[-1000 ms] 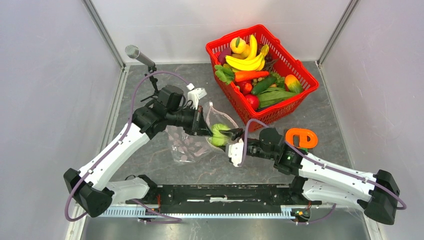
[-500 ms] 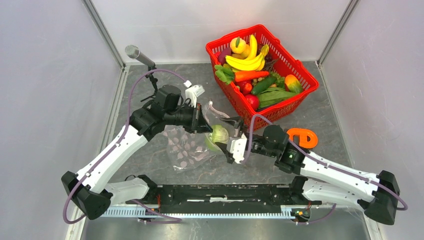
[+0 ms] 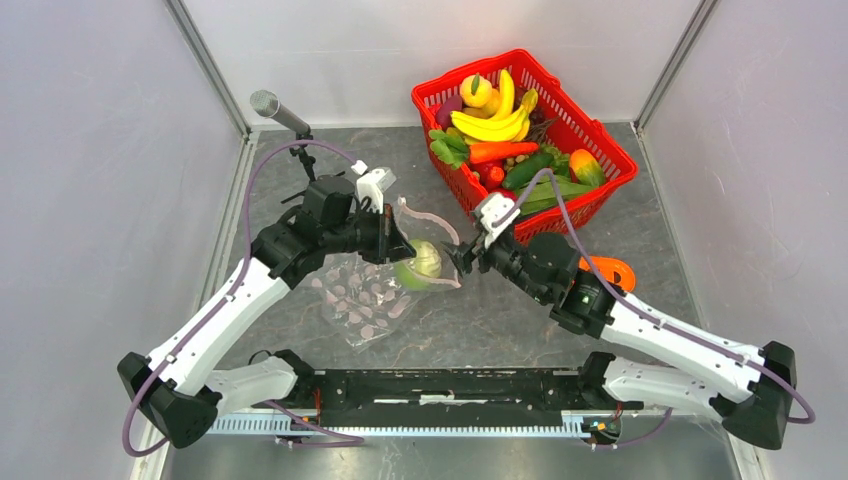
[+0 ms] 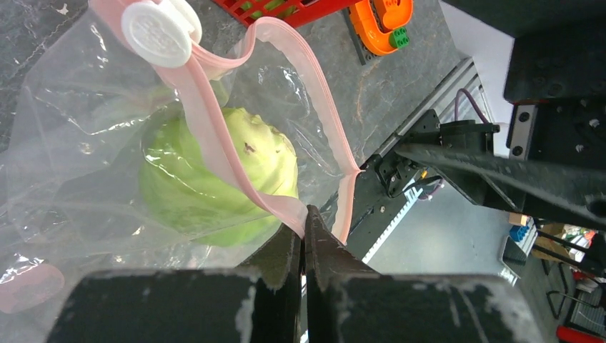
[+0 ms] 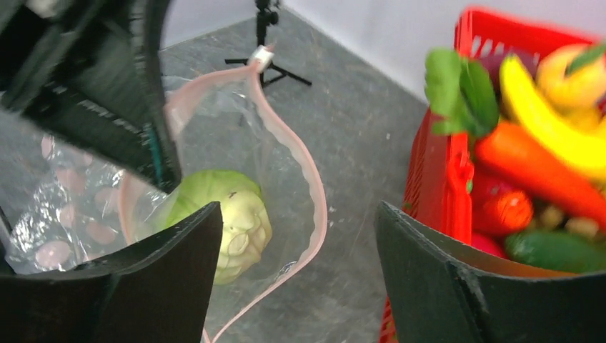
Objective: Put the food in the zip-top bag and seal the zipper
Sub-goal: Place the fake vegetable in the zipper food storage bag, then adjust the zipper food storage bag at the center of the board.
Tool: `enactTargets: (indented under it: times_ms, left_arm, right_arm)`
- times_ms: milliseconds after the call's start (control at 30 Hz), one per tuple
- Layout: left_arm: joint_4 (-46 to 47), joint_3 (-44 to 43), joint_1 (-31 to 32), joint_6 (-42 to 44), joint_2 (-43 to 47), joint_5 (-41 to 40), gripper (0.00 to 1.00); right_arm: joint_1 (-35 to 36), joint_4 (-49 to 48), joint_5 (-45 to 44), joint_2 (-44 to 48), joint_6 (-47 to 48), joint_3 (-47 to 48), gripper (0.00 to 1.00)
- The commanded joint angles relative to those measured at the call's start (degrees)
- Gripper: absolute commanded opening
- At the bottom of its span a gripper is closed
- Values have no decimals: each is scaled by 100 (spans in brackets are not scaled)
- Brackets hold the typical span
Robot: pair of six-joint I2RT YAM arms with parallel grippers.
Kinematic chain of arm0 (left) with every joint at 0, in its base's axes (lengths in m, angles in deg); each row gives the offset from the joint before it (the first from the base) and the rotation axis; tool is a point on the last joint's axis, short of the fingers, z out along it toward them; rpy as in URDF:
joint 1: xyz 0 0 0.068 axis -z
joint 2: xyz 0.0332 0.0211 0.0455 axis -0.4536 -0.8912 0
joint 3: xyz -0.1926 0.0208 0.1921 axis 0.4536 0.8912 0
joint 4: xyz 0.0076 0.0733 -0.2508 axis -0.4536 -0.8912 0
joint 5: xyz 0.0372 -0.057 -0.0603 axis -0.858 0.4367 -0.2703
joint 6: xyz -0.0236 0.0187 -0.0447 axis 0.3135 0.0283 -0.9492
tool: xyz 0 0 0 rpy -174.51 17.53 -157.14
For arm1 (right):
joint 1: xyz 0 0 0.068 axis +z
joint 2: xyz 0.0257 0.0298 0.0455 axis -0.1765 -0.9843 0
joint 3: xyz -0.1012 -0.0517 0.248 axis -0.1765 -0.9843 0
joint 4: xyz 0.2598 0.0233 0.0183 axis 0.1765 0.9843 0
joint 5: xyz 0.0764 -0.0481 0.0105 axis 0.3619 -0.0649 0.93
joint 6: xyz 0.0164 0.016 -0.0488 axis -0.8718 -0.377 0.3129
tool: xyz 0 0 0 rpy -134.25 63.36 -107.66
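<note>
Right gripper (image 3: 466, 259) has let go of the cabbage (image 4: 214, 187) and backed toward the red basket (image 3: 585, 113), jaws wide apart and empty. Cabbage sits just inside the zip-top bag (image 3: 365, 300). Left gripper (image 4: 304, 223) is clamped on the pink zipper (image 4: 207, 128), lifting the mouth open. Loading step, zipper unsealed. Next move probably needs a basket pick while the mouth is held open.

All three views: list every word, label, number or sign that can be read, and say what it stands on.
No readable text in any view.
White round slider on the zipper: faint raised marks, too blurred to read.
Zip-top bag: printed round dots only, no letters.
Red basket: no label visible.
</note>
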Motion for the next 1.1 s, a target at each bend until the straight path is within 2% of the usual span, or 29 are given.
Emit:
enactTargets:
  times_ms: [0,300,500,600,800,933,967,1067]
  left_arm:
    - [329,4,-26,-151,129,-43,2]
    - [285,43,-26,-147,415,-24,2]
    - [240,95,-26,-122,471,-47,2]
    - [245,96,-24,-96,480,-57,2]
    - [287,122,-26,-96,490,-40,2]
    - [280,131,-26,-87,533,-73,2]
    - [274,131,-26,-81,541,-94,2]
    - [238,160,-26,-54,533,-248,2]
  right_arm:
    - [-155,553,-206,-341,-1857,292,80]
    - [-510,666,-250,-854,-2430,302,72]
    - [-901,242,813,-858,-2622,112,49]
    - [-912,239,1278,-978,-2505,159,43]
    - [-916,292,1123,-1127,-2586,171,43]
    - [-915,283,873,-1164,-2567,168,29]
    - [-916,251,919,-1178,-2558,167,28]
    - [-913,85,1242,-1174,-2502,167,17]
